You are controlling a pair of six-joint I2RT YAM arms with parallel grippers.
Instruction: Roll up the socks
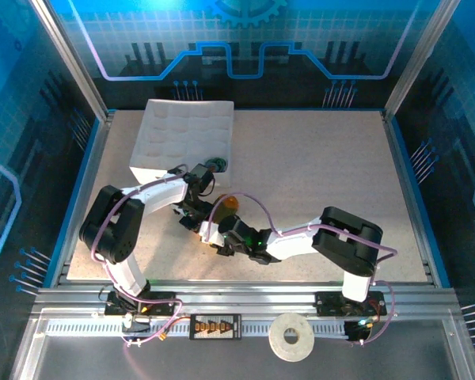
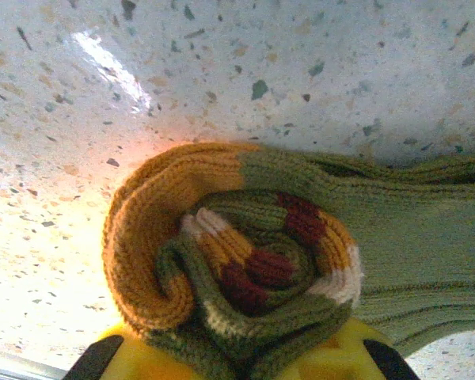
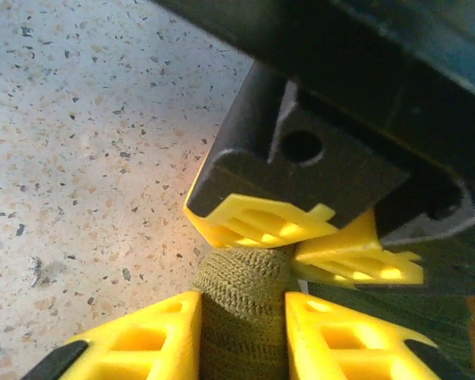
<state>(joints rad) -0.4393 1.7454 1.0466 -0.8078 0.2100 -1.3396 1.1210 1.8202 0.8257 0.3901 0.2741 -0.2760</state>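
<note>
Right fingers (image 3: 142,336) stand narrow on a fold of the olive-green sock (image 3: 241,313). The knit fills the gap between them and touches both yellow pads. Just beyond them the left fingers (image 3: 261,223) sit almost together, their tips pressed onto the same sock and pinching it.

Seen from the left wrist, this sock is wound into a tight spiral. The orange toe wraps the outside on the left, and olive, white, orange and dark red bands curl inward. The unrolled olive leg trails off to the right, lying flat on the speckled worktop (image 2: 301,71). The roll rests right against the yellow fingers at the bottom edge of that view.

From above, the left arm (image 1: 115,229) and right arm (image 1: 344,237) meet over the sock, just left of centre and toward the near edge of the worktop. Just behind them, at the back left, lies the white gridded tray (image 1: 174,131). A small dark bundle with green showing, the grey-blue sock (image 1: 215,164), sits in its near right corner.
</note>
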